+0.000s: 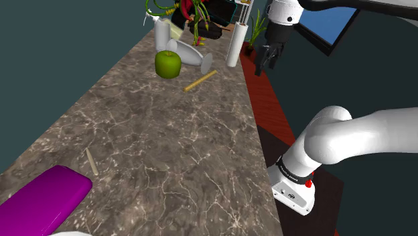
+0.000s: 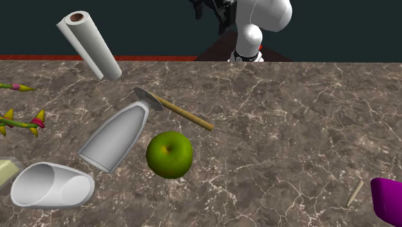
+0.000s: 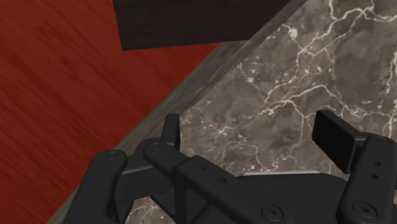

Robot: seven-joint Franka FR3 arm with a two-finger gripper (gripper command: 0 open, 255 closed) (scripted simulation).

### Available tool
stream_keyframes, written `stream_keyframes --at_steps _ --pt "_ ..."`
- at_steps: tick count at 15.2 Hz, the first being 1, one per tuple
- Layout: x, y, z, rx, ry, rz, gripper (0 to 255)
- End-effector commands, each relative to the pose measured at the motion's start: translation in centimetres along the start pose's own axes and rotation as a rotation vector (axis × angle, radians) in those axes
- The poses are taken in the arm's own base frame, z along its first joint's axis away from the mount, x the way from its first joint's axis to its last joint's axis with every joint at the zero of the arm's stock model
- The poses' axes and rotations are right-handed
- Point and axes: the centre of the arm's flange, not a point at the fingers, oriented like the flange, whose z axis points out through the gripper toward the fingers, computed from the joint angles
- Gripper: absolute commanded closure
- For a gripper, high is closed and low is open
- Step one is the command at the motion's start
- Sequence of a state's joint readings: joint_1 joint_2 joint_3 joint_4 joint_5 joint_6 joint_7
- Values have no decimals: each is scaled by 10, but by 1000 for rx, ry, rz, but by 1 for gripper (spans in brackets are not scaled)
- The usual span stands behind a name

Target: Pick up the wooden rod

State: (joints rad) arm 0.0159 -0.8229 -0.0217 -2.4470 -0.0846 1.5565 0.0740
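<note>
nothing done yet: the wooden rod (image 1: pixel 199 82) lies untouched on the marbled counter (image 1: pixel 167 147). the gripper (image 1: pixel 265 66) hangs well apart, fingers (image 3: pixel 334 137) spread, empty.

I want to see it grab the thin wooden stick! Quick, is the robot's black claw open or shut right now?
All-black two-finger gripper: open, holding nothing.

Soft, even light falls from above on the marbled desk (image 1: pixel 167 154), which looks moderately bright. The green apple (image 2: pixel 169 153) is paler on top and darkens toward its lower edge. The walls (image 1: pixel 60 40) are dim, and the black fingers (image 3: pixel 334 137) look nearly flat.
</note>
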Motion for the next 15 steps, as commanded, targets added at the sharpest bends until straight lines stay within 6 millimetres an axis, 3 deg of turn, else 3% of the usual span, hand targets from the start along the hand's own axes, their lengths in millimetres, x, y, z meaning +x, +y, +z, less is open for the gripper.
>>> stream_keyframes --at_steps 1,8,15 --pt "0 0 0 0 0 0 0" --pt "59 -48 29 90 -6 446 0" --pt "134 -69 55 180 -13 892 0"
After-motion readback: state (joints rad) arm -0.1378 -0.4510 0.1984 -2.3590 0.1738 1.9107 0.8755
